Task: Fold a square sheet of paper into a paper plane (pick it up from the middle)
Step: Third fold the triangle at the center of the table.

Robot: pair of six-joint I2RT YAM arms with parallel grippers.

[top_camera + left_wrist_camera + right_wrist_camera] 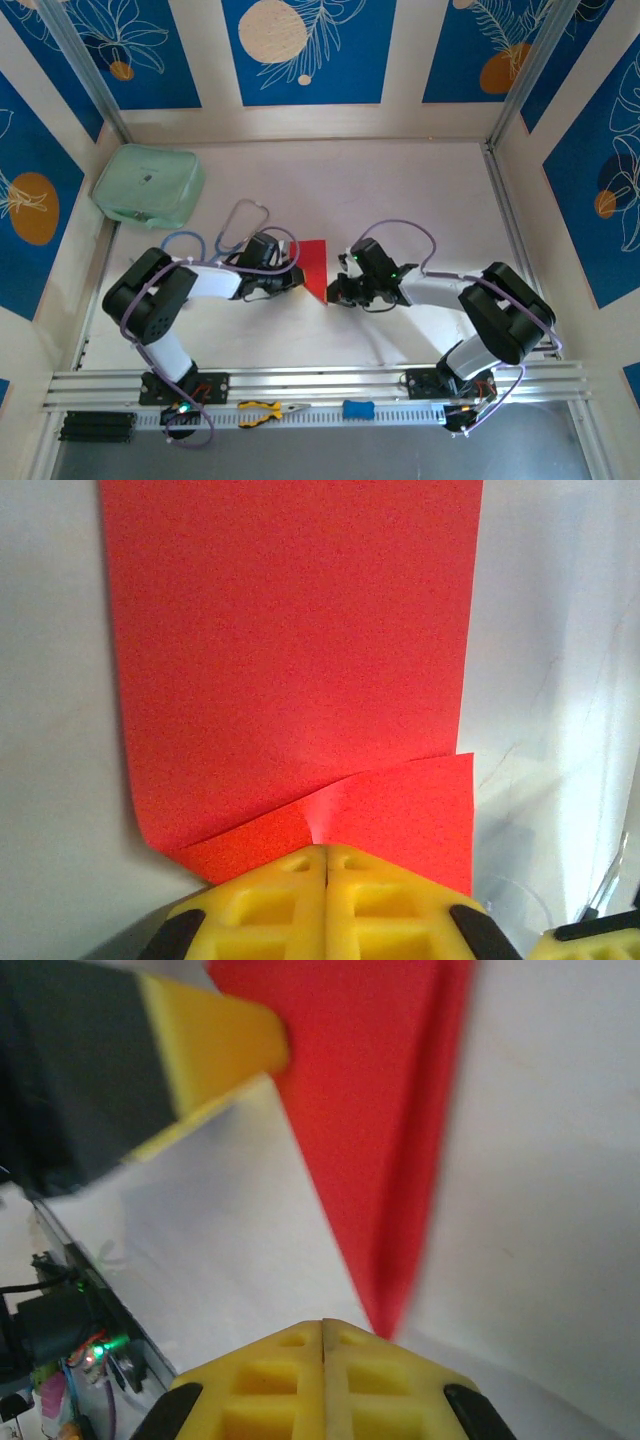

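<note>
Red paper [316,262] flat on the surface [400,190], between the two tools. Part-folded: broad at the far end, narrowing to a point at the near end. Long axis running far to near in the top view, point toward the arm bases. From the left wrist, two small flaps turned over at the nearest edge, meeting at a crease.

Left tool [296,281] at the paper's left edge, touching it. Pressed together [327,858], tips right where the flaps meet. Cannot tell whether a sliver of paper is caught between them or merely pinned beneath.

Right tool [334,293] at the paper's right, beside the point. Also pressed together [323,1328], nothing between the fingers. Paper's point just ahead of the tips, touching or nearly so.

Both about equally near the paper. Likely next: a press or drag along the long axis to set a crease, with the left pinning the sheet. Risk of the thin sheet sliding instead.

Pouch [148,186] well off to the paper's far left.
</note>
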